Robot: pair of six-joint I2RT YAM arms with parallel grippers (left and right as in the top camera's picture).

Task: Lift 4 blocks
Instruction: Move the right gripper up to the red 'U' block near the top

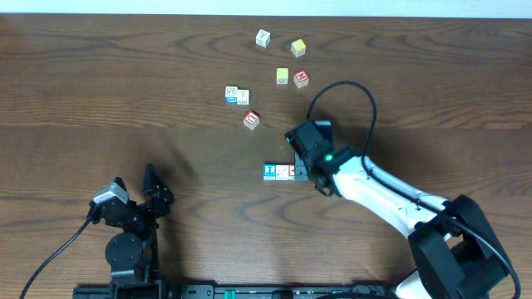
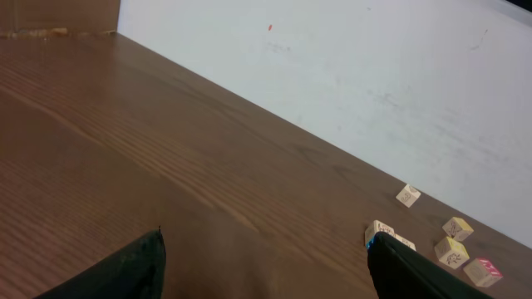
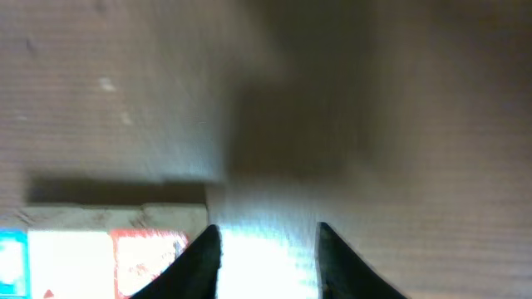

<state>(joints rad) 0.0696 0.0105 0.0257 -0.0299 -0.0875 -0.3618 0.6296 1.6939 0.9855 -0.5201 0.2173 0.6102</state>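
We see the blocks (image 1: 278,172) lined face to face in a row near the middle of the bench (image 1: 125,83), likely so they lift as one; the right gripper (image 3: 266,262) stands narrowly parted over the row's end nearest the right edge, while the left gripper (image 1: 135,181) sits wide open by the front edge

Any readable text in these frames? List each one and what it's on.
"U" (orientation unclear): near red block, overhead view.
Possibly "V": far red block, barely legible.
White mark on blue block: too small to read.
Yellow block and the remaining blocks: too small or blurred to read.
No brands, numbers or signs visible.
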